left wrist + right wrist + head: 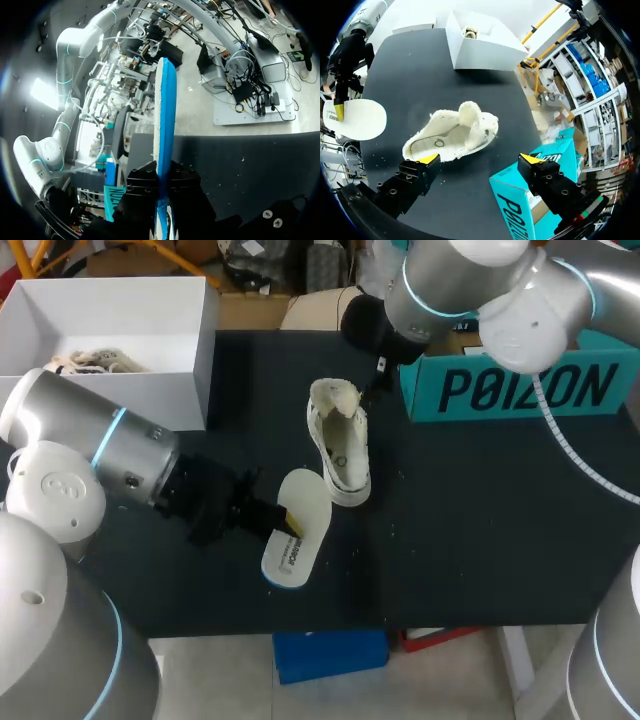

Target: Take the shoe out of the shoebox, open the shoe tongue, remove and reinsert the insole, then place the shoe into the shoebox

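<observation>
Near the white shoebox (150, 320), the left gripper (288, 521) pinches the lifted-out insole (308, 508) by its edge, apparently ready for refitting, beside the shoe (340, 445) lying tongue-up on the black table (480, 520), while the right gripper (480, 160) hovers spread over it.
</observation>
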Controlling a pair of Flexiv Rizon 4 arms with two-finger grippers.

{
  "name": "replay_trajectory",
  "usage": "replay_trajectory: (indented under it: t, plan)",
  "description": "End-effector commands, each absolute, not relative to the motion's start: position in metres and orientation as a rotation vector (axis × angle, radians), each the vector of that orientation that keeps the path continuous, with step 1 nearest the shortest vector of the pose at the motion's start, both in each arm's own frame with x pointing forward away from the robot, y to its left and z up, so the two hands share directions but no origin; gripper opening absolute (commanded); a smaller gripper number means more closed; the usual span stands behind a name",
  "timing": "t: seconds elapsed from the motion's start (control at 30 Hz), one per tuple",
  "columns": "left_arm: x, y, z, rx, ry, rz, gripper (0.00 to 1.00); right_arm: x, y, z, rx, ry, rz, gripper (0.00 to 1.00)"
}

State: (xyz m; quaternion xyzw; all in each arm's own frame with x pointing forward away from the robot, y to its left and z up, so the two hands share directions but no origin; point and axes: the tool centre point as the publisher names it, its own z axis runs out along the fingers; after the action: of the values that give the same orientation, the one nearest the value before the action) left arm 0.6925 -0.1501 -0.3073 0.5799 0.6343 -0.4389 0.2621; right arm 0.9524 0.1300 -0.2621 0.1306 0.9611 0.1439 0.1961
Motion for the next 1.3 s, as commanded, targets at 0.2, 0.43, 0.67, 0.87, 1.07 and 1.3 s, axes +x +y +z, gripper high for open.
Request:
replay_trajectory:
  t: [0.2,0.43,0.67,0.87,1.07,1.3]
  plan:
    - [0.692,-0.150,-0.307,1.571,1.717,-1.183,0.00,0.894,0.093,-0.258,0.594,2.659,0.381,1.00]
    - [0.692,-0.150,-0.307,1.571,1.717,-1.183,0.00,0.862,0.076,-0.264,0.744,2.652,0.374,1.00]
    - [0.701,-0.151,-0.309,1.583,1.706,-1.262,0.00,0.857,0.076,-0.264,0.767,2.652,0.354,1.00]
    - [0.726,-0.162,-0.302,1.594,1.672,-1.355,0.00,0.857,0.076,-0.264,0.767,2.652,0.354,1.00]
    - [0.755,-0.180,-0.301,1.629,1.703,-1.358,0.00,0.857,0.076,-0.264,0.767,2.652,0.354,1.00]
    - [0.791,-0.195,-0.306,1.619,1.864,-1.321,0.00,0.857,0.076,-0.264,0.767,2.652,0.354,1.00]
